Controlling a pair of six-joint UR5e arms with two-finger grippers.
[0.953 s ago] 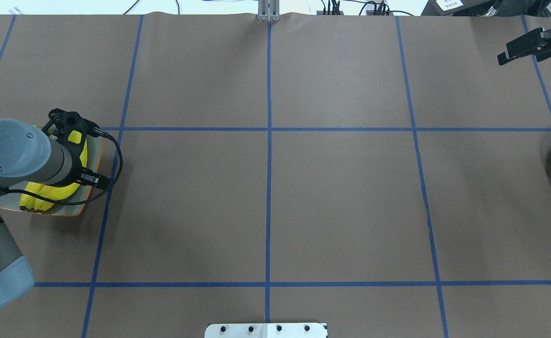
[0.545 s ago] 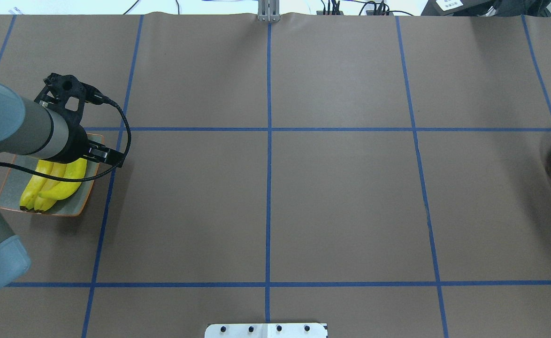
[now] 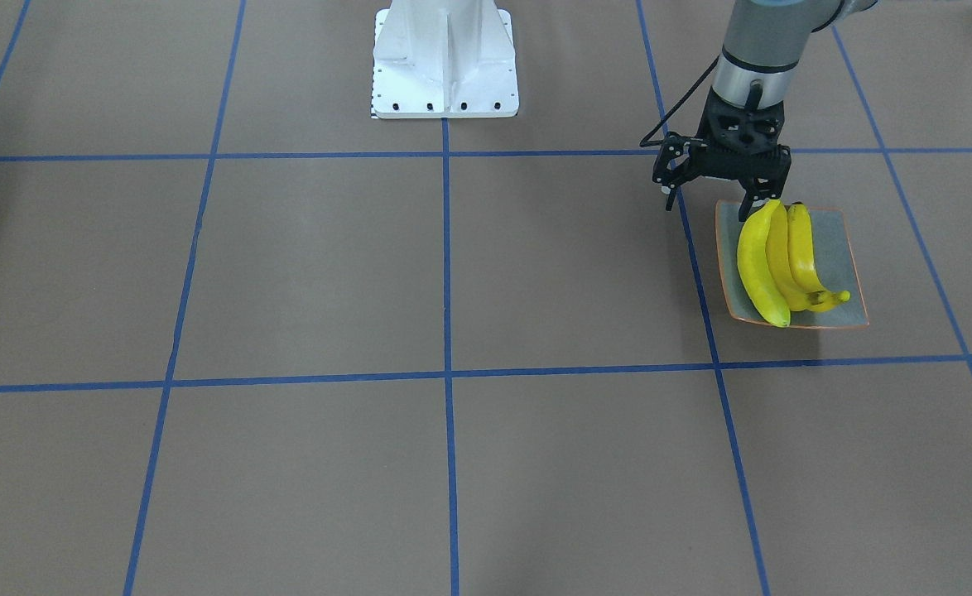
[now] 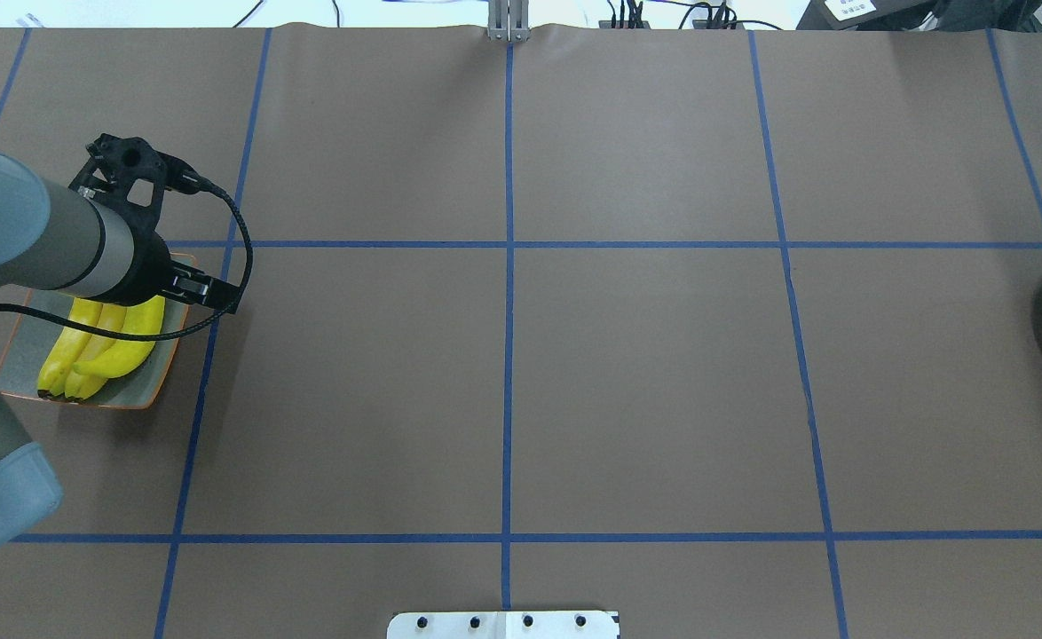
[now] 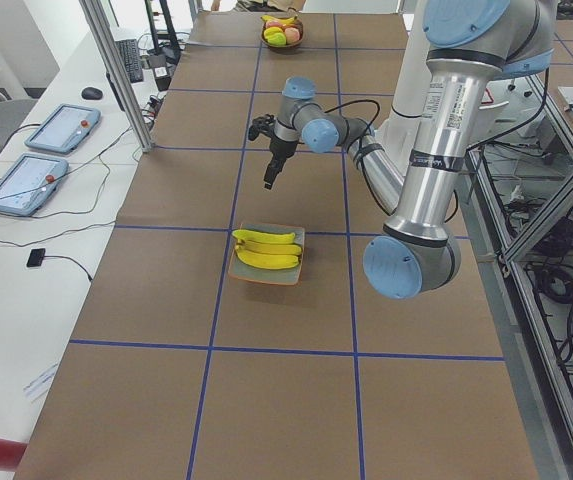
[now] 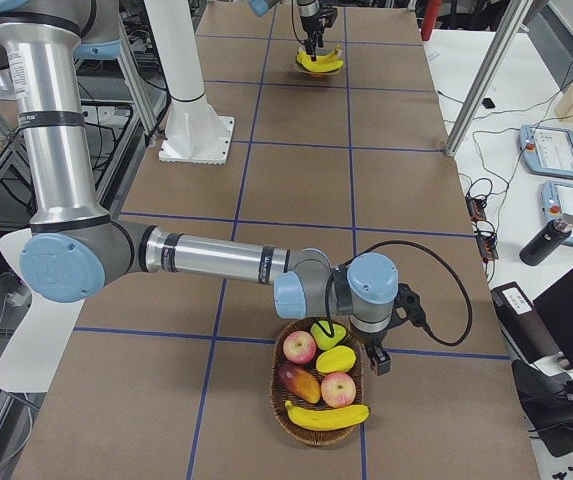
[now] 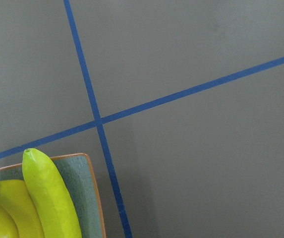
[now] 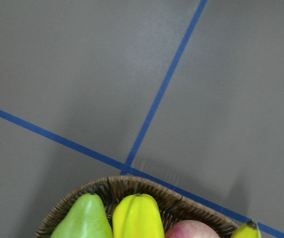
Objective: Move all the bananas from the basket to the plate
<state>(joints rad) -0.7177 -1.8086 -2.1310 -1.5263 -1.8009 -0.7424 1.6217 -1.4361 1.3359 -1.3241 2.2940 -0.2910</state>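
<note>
While bananas (image 3: 755, 265) lie plated, left hand (image 5: 268, 178) hangs (empty).

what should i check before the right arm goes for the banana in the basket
1. Three bananas lying on the plate: ok.
2. Basket free of bananas: not ok, one banana lies among other fruit.
3. Left tool raised off the plate: ok.
4. Right tool above that banana: not ok, it hangs beside the rim.
5. Right tool open: ok.
</note>
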